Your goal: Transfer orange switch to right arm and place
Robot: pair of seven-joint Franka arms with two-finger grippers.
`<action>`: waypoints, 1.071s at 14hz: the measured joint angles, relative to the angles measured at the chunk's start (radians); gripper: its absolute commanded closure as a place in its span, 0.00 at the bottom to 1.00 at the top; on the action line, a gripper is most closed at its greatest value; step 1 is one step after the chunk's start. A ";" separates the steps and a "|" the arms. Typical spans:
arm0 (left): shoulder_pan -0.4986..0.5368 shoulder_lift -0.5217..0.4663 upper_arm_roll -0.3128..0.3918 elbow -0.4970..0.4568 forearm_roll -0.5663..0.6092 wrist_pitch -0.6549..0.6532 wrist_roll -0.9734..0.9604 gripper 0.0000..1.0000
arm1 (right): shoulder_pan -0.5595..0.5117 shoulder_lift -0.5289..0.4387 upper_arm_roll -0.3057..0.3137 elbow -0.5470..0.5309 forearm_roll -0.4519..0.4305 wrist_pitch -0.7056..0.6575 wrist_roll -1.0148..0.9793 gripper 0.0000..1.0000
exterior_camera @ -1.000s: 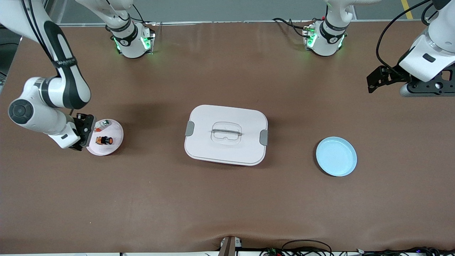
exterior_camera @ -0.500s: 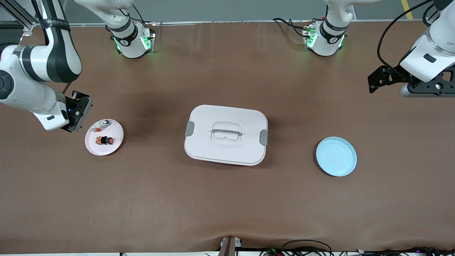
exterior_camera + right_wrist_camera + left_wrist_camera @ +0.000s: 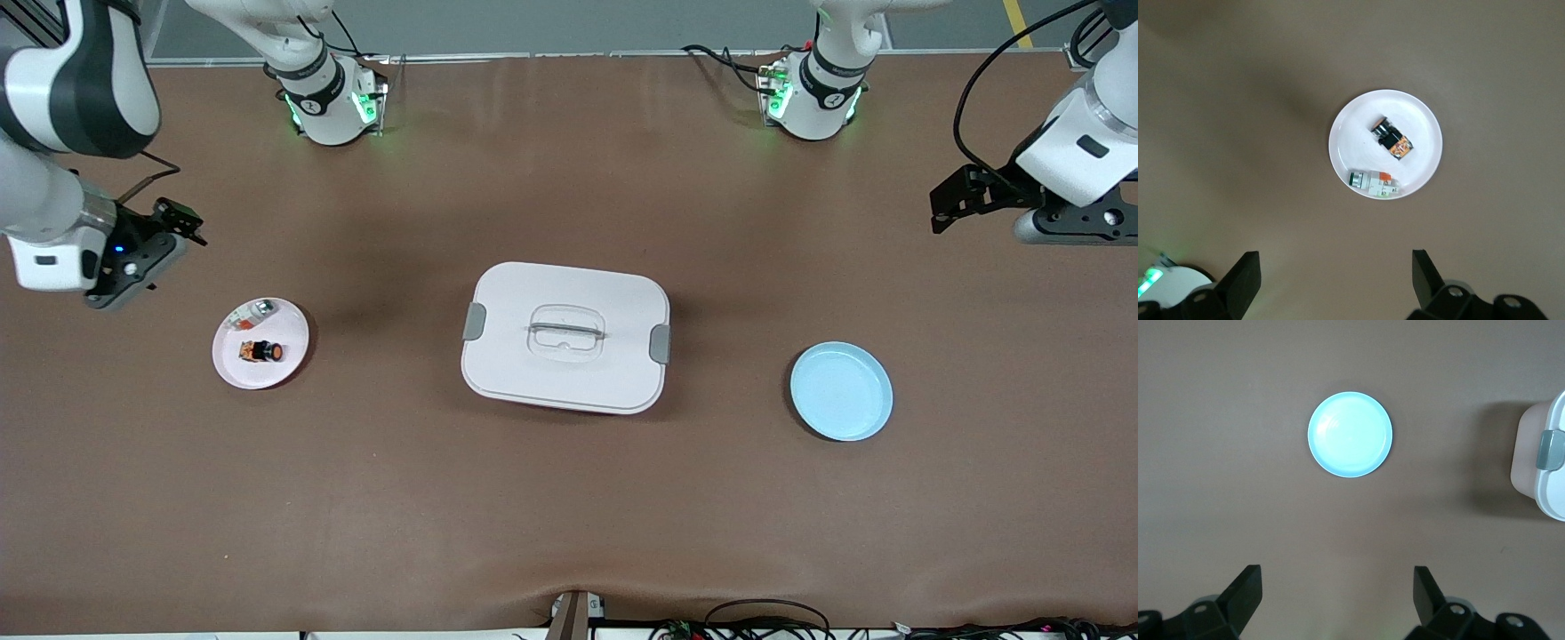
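The orange switch (image 3: pixel 261 352) lies on a white plate (image 3: pixel 289 364), below and clear of the right hand (image 3: pixel 182 224), which hangs wide and empty. The left hand (image 3: pixel 1338 590), wide too, waits above a blue plate (image 3: pixel 1350 435).

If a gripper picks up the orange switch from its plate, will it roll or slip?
The orange switch lies on its side on the pink plate; its round body would probably roll if nudged. It looks small, stiff and likely light. Its smooth plastic may slip between fingers, so a centred grip seems wise.
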 measured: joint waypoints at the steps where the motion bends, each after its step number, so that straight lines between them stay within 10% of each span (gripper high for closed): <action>1: 0.000 0.000 0.000 0.000 0.000 0.001 0.000 0.00 | 0.000 0.002 0.000 0.050 0.001 -0.048 0.072 0.00; 15: 0.000 0.011 0.000 0.027 0.000 0.002 0.000 0.00 | 0.001 0.028 0.003 0.325 0.083 -0.130 0.750 0.00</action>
